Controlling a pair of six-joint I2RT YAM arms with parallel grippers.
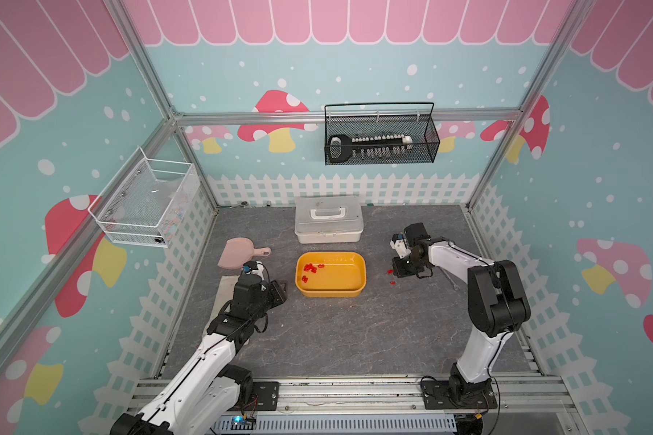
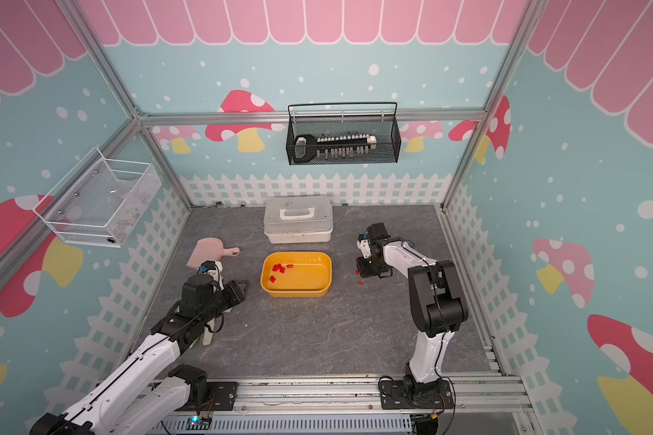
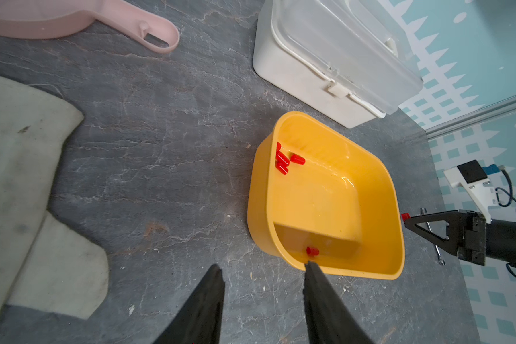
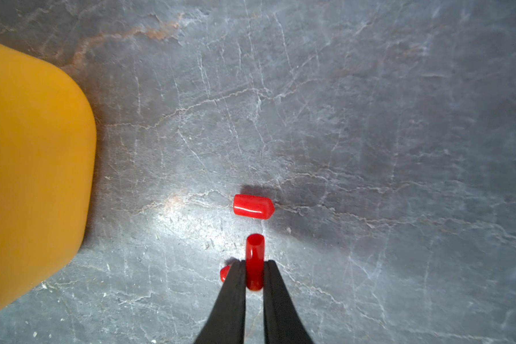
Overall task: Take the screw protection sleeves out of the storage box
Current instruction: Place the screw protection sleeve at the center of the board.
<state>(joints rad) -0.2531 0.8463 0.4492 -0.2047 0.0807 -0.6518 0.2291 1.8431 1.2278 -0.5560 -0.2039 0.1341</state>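
The yellow storage box [image 1: 330,293] [image 2: 296,292] sits mid-table, with several red screw protection sleeves [image 1: 310,267] [image 3: 283,160] clustered at its left end and two [image 3: 312,251] by the near wall. My right gripper [image 4: 254,262] [image 1: 392,272] hangs low over the table right of the box, shut on one red sleeve [image 4: 255,247]. Another sleeve [image 4: 253,206] [image 1: 392,282] lies on the table just ahead, and a third [image 4: 224,273] peeks out behind a finger. My left gripper [image 3: 263,266] [image 1: 281,292] stands open and empty, just left of the box.
A white lidded case [image 1: 328,222] stands behind the box. A pink scoop [image 1: 238,254] and a pale cloth [image 3: 21,178] lie at the left. A small metal wrench [image 1: 451,282] lies under the right arm. Wire baskets [image 1: 381,135] hang on the walls.
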